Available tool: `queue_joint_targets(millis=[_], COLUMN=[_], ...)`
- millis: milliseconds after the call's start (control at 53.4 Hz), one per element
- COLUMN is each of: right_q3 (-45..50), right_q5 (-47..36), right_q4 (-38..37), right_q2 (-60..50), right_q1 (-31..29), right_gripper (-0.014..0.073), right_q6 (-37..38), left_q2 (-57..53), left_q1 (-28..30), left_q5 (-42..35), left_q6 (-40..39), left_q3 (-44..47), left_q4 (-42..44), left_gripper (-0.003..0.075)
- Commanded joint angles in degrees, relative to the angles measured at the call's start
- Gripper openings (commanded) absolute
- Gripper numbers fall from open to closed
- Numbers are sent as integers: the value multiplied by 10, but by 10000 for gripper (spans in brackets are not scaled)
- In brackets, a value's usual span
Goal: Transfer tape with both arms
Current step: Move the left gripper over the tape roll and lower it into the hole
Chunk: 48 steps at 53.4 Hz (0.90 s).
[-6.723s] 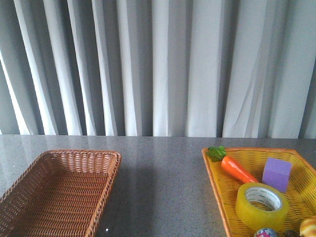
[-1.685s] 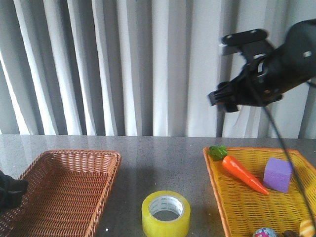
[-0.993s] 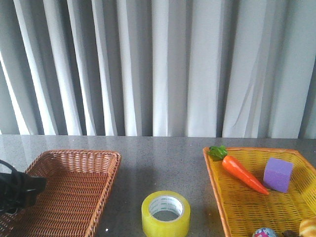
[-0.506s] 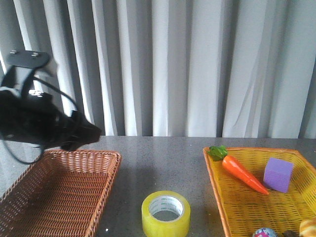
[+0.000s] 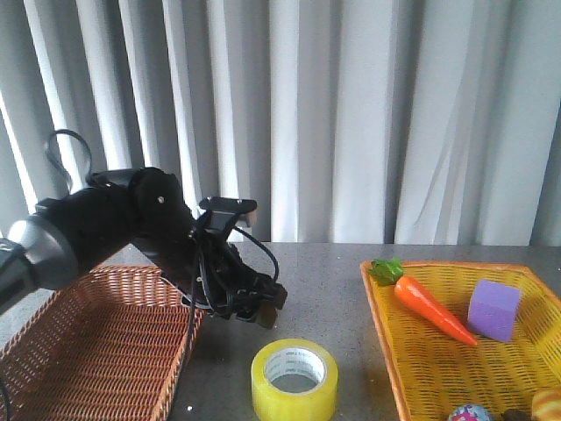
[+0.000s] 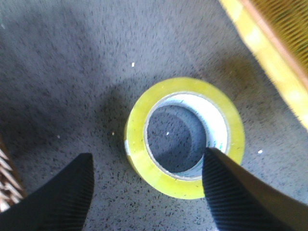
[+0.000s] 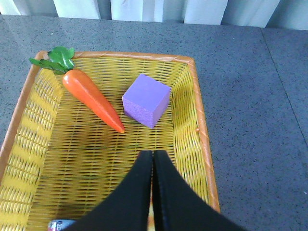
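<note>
Tape: the tape point(image 5: 295, 379) is a fat round roll, shiny see-through yellow, with a white ring with print on it inside point(image 6: 185, 136). It lies flat on the table, hole up, between the two baskets.
Table: the table point(image 5: 316, 289) is dark grey and speckled like stone, smooth and a bit shiny.
Left arm: the left arm point(image 5: 114, 228) is black with round, smooth covers and a loopy black cable. It reaches out over the brown basket's corner.
Left claw: the left gripper point(image 6: 147, 192) hangs over the tape with its fingers spread wide. The two black fingers point(image 6: 62, 197) look bumpy, like tiny dots. One finger is outside the roll and the other sits over the far rim. It holds nothing.
Right claw: the right gripper point(image 7: 152, 192) has its two smooth black fingers pressed together, with nothing between them. It is above the yellow basket.
Brown basket: the brown basket point(image 5: 96, 346) is woven, long and box-shaped, on the left.
Yellow basket: the yellow basket point(image 7: 190, 115) is woven with an orange rim, on the right.
Carrot: the carrot point(image 7: 91, 98) is a smooth orange toy, pointy, with green leaves. It lies in the yellow basket.
Cube: the purple cube point(image 7: 146, 99) looks soft and matte, just beside the carrot.
</note>
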Motion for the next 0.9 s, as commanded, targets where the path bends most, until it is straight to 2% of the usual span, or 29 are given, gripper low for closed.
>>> queue_joint_targets(millis=[0,300,449,880], right_q3=[-15,-15,-15,-15], right_q5=[-32,-32,-32,-32], right_q4=[-4,-4,-4,-4], right_q2=[-16,-16,-16,-16], right_q1=[-3,-3,-3,-3], right_gripper=[-9,-9,-9,-9], right_q6=[-2,-2,-2,-2], left_q2=[-5,41,53,74], left_q1=[-7,-29,-34,-34], left_q5=[-3,-10,-5,4], left_q6=[-10,-36,-66,-81], left_q3=[-38,-71,-71,-71], left_q4=[-8,27,72,77], left_gripper=[461,461,461,461])
